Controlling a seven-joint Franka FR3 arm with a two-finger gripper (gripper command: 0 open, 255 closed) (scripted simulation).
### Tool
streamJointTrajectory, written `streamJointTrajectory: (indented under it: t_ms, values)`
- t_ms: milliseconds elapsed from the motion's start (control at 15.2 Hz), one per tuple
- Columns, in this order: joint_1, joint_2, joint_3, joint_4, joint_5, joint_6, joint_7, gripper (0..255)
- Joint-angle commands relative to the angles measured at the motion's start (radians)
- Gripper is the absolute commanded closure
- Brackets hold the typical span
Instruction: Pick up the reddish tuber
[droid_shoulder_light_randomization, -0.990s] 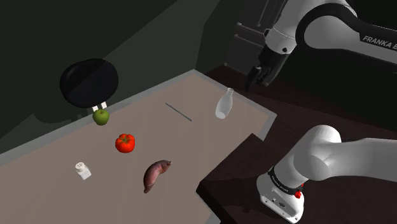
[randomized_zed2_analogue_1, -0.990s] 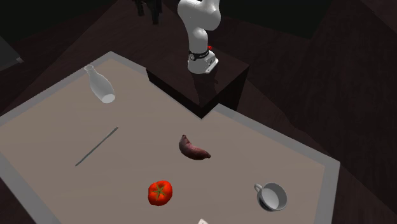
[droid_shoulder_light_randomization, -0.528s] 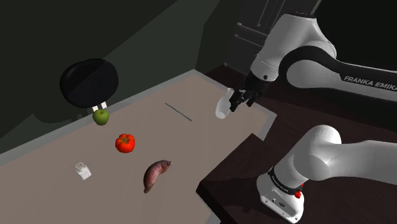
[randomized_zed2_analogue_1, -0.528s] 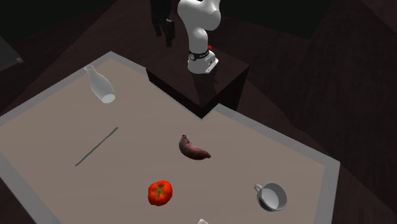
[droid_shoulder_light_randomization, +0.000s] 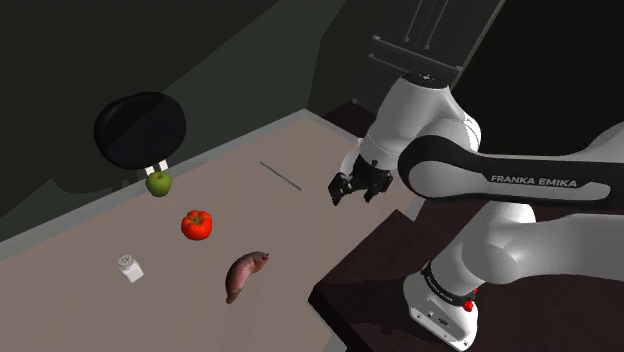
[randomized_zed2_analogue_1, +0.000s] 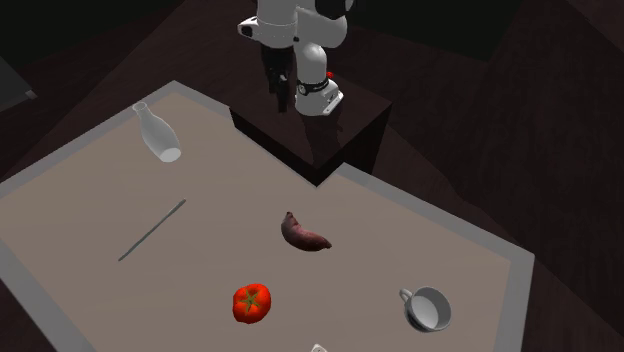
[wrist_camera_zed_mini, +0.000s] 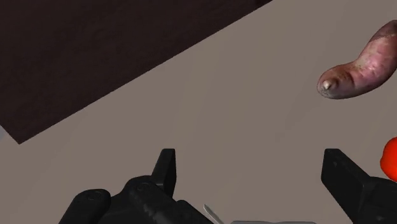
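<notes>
gripper (droid_shoulder_light_randomization: 355, 191) spread wide, holding nothing, well apart from tuber (droid_shoulder_light_randomization: 245, 275) | done: no grasp yet | left: reach, grasp, lift

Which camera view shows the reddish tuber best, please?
The second exterior view: the whole tuber lies unobstructed, well lit. The shoulder view shows it whole but darker; the wrist view catches just one end.

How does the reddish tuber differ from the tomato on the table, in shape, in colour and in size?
The tuber is long, curved and tapered at the ends; the tomato is round. The tuber is a dull reddish-purple, while the tomato is bright red with a green stem star. The tuber is longer than the tomato is wide. Both lie on the beige table, apart from each other.
</notes>
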Motion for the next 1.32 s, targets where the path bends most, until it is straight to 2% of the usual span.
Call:
streamJointTrajectory:
  t_ms: [0,198,396,594,726,792,858,924,990,1056,1122,1188,1254]
  values:
    - [-0.006,0.052,0.066,-0.003,0.038,0.064,0.090,0]
    - [-0.034,0.157,0.176,0.004,0.081,0.173,0.221,0]
    - [-0.092,0.282,0.296,0.031,0.096,0.287,0.360,0]
    - [-0.195,0.423,0.440,0.073,0.060,0.400,0.521,0]
    - [-0.304,0.526,0.560,0.109,-0.011,0.473,0.655,0]
    - [-0.379,0.583,0.635,0.128,-0.070,0.508,0.737,0]
    - [-0.479,0.646,0.730,0.149,-0.156,0.541,0.837,0]
    - [-0.628,0.730,0.862,0.172,-0.303,0.569,0.980,0]
    - [-0.695,0.956,0.873,0.217,-0.751,0.542,1.337,0]
    - [-0.493,1.022,0.665,0.254,-0.857,0.533,1.447,0]
    - [-0.481,1.133,0.645,0.301,-1.024,0.491,1.597,0]
    - [-0.306,1.135,0.474,0.330,-1.003,0.516,1.616,0]
    - [-0.253,1.189,0.422,0.369,-1.062,0.505,1.688,0]
